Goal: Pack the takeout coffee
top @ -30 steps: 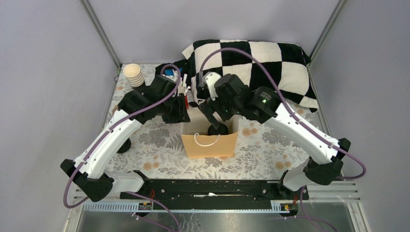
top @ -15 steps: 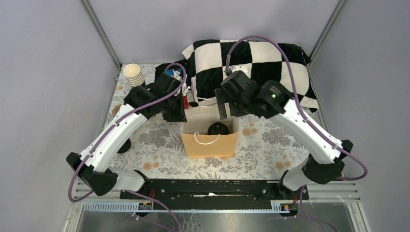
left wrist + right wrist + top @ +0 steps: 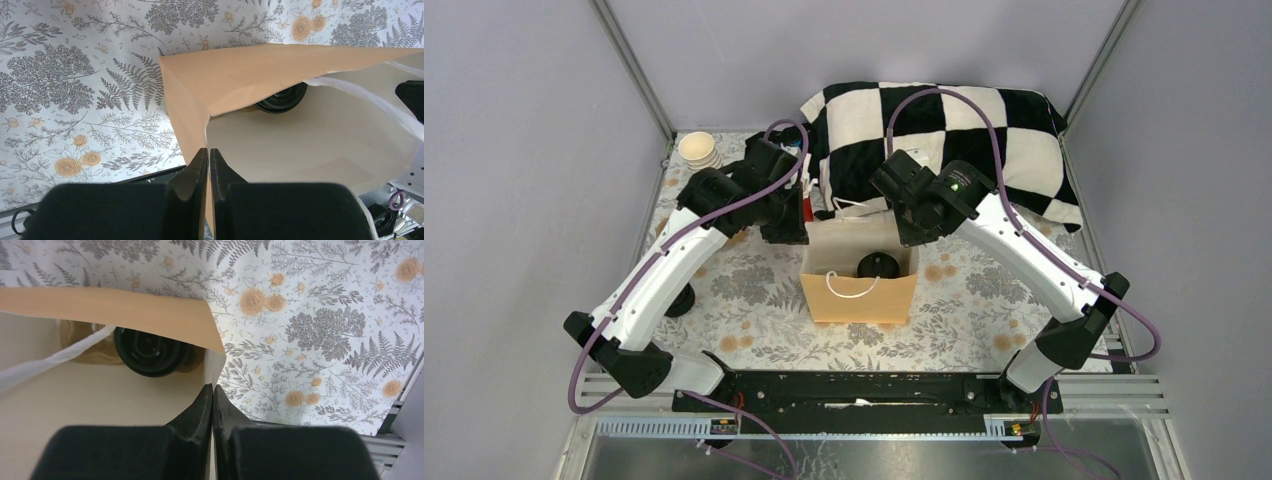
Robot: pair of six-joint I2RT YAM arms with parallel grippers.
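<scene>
Vs 1 sec ago: the tan paper carrier bag point(image 3: 861, 308) w/ white cord handles stands in about the same spot on the floral-print tablecloth point(image 3: 734, 290). The right pincer point(image 3: 212, 392) was then open above the bag; it has come down and now sits at the bag's top edge. The left pincer point(image 3: 207, 159) hasn't left its corner of the rim.

Both pincers are pressed together, ea. pinching the bag's paper wall btw its black fingers. Left is on the rim's corner fold, right on the side wall's edge.

The takeout coffee point(image 3: 150, 352) is a small dark cup w/ a glossy black round plastic lid, mostly lid showing. It stands upright on the bag's floor, just ahead of & below the right pincer's tips. It is farther ahead of the left pincer's, half hidden there by the bag's wall, and apart from both.
</scene>
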